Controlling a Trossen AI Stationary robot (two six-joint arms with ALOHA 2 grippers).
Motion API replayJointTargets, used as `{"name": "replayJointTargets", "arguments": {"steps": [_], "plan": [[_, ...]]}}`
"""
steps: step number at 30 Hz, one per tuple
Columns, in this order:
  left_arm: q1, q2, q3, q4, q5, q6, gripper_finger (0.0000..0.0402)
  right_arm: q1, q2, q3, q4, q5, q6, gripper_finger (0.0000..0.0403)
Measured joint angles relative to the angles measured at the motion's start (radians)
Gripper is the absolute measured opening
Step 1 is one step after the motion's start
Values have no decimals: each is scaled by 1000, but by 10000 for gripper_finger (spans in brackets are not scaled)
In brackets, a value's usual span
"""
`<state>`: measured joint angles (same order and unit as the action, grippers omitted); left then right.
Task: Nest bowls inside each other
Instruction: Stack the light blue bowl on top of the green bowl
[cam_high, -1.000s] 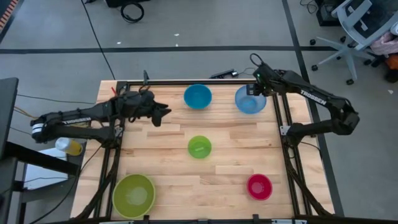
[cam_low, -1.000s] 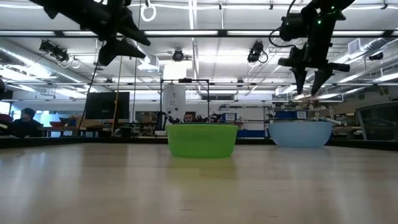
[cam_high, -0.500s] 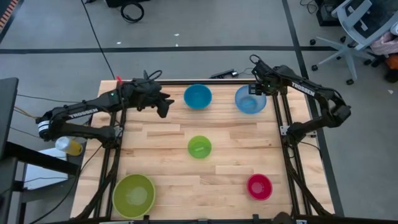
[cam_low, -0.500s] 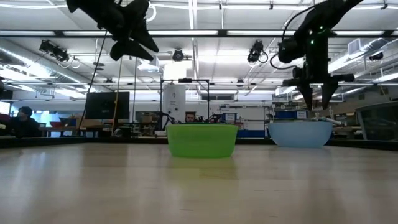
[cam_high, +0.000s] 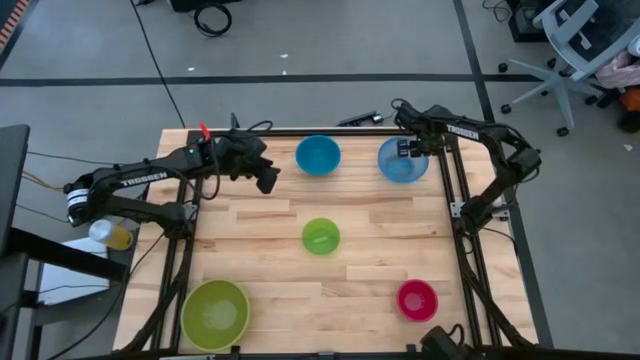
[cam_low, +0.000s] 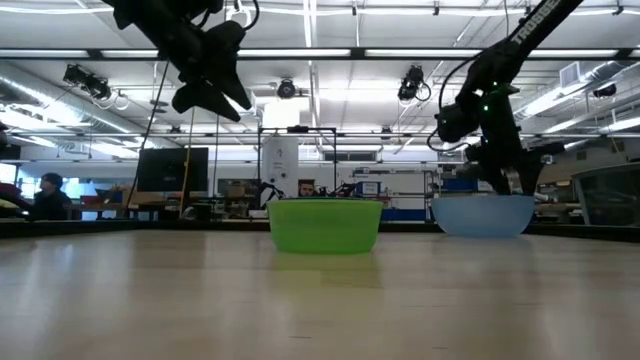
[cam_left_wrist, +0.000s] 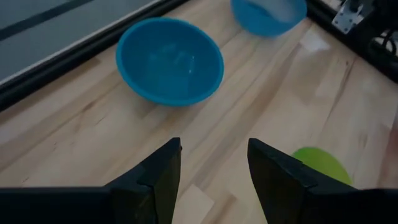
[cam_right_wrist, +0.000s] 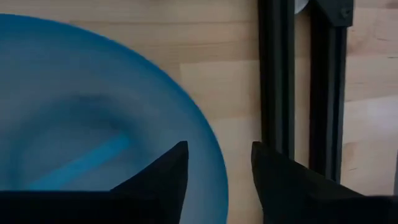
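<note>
Five bowls rest on their bases on the wooden table. A solid blue bowl (cam_high: 318, 155) and a translucent light blue bowl (cam_high: 402, 162) stand at the far edge. A small green bowl (cam_high: 321, 237) is in the middle, a large yellow-green bowl (cam_high: 214, 313) at the near left and a red bowl (cam_high: 417, 299) at the near right. My right gripper (cam_right_wrist: 219, 149) is open and points down at the light blue bowl's right rim (cam_right_wrist: 214, 174), one finger over its inside and one outside. My left gripper (cam_left_wrist: 214, 162) hangs open in the air left of the blue bowl (cam_left_wrist: 171, 59).
Black frame rails (cam_right_wrist: 273, 81) run along the table's right edge, close beside the light blue bowl. A similar rail (cam_high: 300, 131) lines the far edge. Bare wood lies between the bowls. A yellow object (cam_high: 112, 235) sits off the table's left side.
My right gripper has come down from above the light blue bowl until its fingers are level with the rim. My left gripper has come down a little and has turned. No bowl has moved.
</note>
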<state>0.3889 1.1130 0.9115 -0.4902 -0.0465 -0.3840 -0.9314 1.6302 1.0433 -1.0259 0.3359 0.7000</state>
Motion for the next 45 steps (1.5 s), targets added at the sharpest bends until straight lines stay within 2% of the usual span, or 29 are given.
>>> {"name": "replayJointTargets", "arguments": {"steps": [3, 7, 10, 16, 19, 23, 28, 31, 33, 37, 42, 45], "plan": [[0, 0, 0, -19, 0, 2, 188, 2, 25, -1, 3, 7, -1, 158], [0, 0, 0, -26, 0, 4, 188, -12, 38, -20, 47, -79, -18, 130], [0, 0, 0, -26, 0, 13, 188, -15, 28, -47, 77, -122, -14, 96], [5, 0, -1, -22, 0, 57, 188, 9, -41, -80, 79, -145, 19, 15], [17, 0, -1, -10, 1, 66, 188, 48, -127, -82, 72, -144, 72, 15], [36, 25, -1, 53, 78, 137, 188, 137, -280, -84, 42, -143, 159, 13], [41, 105, -1, 191, 97, 162, 188, 334, -422, -84, 23, -88, 262, 9], [29, 147, -1, 279, 96, 139, 188, 471, -464, -84, 21, -20, 344, 9], [16, 157, -1, 322, 104, 104, 188, 561, -473, -84, 26, 31, 411, 9], [-18, 159, 62, 282, 111, 73, 188, 685, -448, -84, 70, 72, 478, 9], [-67, 163, 188, 191, 92, 71, 188, 751, -351, -67, 209, 22, 425, 9], [-99, 180, 252, 122, 82, 41, 188, 773, -272, -6, 225, 8, 373, 9]]}}
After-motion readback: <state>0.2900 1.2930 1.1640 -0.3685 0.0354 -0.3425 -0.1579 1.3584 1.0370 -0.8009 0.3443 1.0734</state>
